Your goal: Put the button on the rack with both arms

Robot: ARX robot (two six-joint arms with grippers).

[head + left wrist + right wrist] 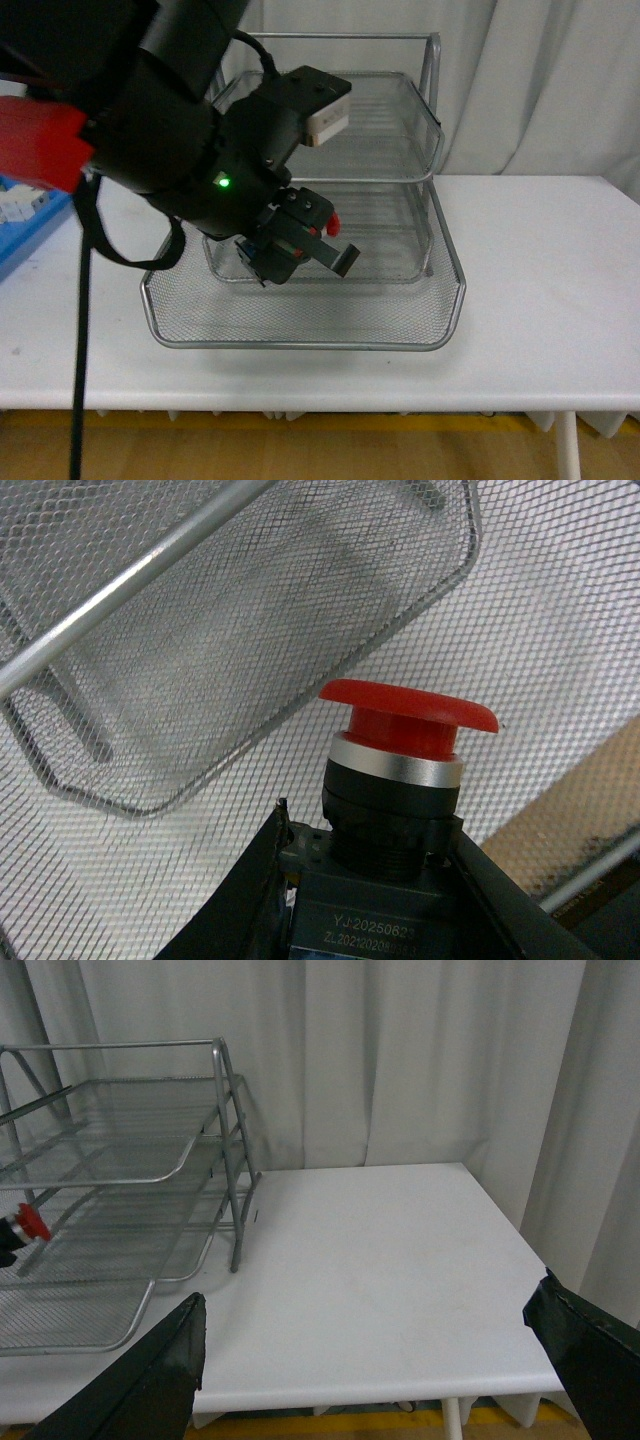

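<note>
The button (410, 708) has a red mushroom cap, a silver ring and a black body. My left gripper (375, 900) is shut on that body, with the cap pointing out past the fingertips. In the front view the left gripper (300, 245) hangs over the pulled-out bottom tray of the silver wire-mesh rack (430, 180), and the button's red cap (333, 222) shows beside it. The rack's mesh (200, 630) fills the left wrist view behind the button. My right gripper (370, 1360) stands open in front of the white table, to the right of the rack (225, 1140); the button (32, 1223) shows small at that view's edge.
A flat blue tray (20, 235) with white blocks lies at the table's far left. The white table (540, 270) stretches to the right of the rack. Grey curtains (400, 1060) hang behind. The table's front edge (320, 400) is close.
</note>
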